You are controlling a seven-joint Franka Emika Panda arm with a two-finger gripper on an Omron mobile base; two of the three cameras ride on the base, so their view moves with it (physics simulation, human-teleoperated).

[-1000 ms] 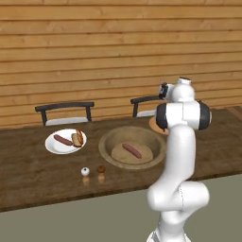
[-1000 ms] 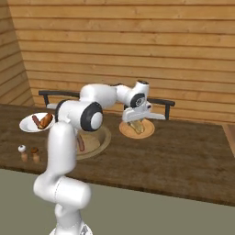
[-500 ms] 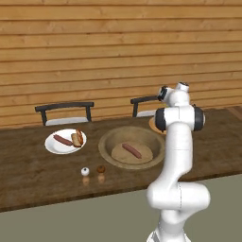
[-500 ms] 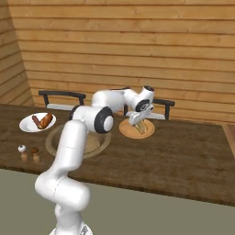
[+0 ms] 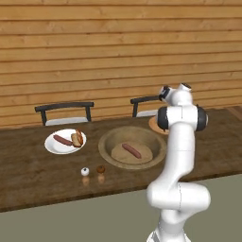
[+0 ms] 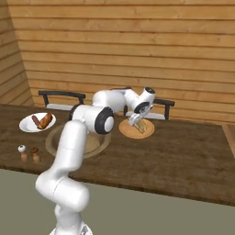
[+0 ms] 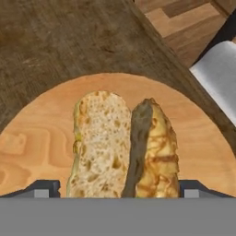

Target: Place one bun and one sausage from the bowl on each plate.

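Observation:
My gripper (image 7: 120, 191) hangs open just over a split bun (image 7: 103, 138) that lies on a round tan wooden plate (image 7: 41, 124); one dark fingertip stands on each side of the bun, apart from it. From the right base view the gripper (image 6: 137, 120) is low over that plate (image 6: 125, 130) at the table's far side. The tan bowl (image 5: 106, 144) in the middle holds one sausage (image 5: 132, 151). A white plate (image 5: 59, 147) at the left carries a sausage (image 5: 62, 140) and a bun (image 5: 77, 138).
A white shaker (image 5: 85, 171) and a brown shaker (image 5: 100, 169) stand near the table's front edge, left of the bowl. Two dark chairs (image 5: 64, 108) (image 5: 144, 101) stand behind the table against the wooden wall. The table right of the tan plate is bare wood.
The hand has stayed over the tan plate while the arm's elbow shifted. The jaws have spread wider, and the bun lies free on the plate.

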